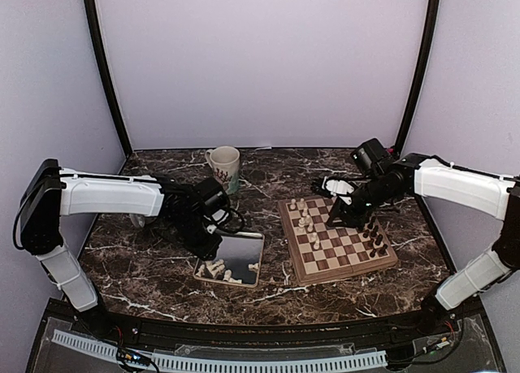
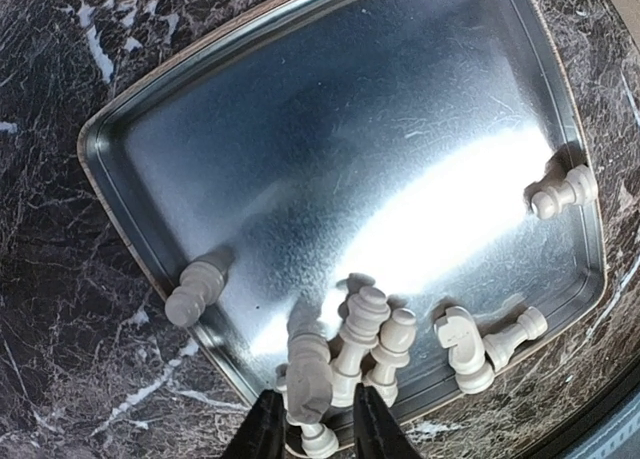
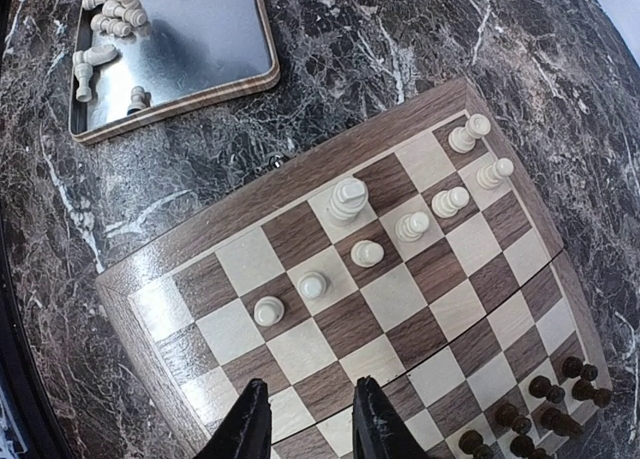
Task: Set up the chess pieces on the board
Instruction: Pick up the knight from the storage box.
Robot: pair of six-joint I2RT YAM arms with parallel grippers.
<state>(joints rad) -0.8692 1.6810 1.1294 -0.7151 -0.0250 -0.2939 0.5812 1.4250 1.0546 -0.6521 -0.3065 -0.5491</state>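
The wooden board (image 1: 341, 274) lies at right. Several cream chess pieces (image 1: 305, 223) stand on its left side, and dark pieces (image 1: 374, 239) on its right side. In the right wrist view, cream pieces (image 3: 348, 197) stand in two rows on the board (image 3: 400, 299). My right gripper (image 3: 308, 424) hovers open and empty over bare squares. Several more cream pieces lie in the silver tray (image 2: 350, 129). My left gripper (image 2: 313, 429) is low at the tray's near edge, open, with one lying cream piece (image 2: 308, 374) between its fingers.
A white mug (image 1: 225, 166) stands behind the tray (image 1: 244, 247). Loose pieces lie apart in the tray: one at the left wall (image 2: 195, 291), one at the right wall (image 2: 562, 192), a knight (image 2: 462, 349). Marble table, flat walls around.
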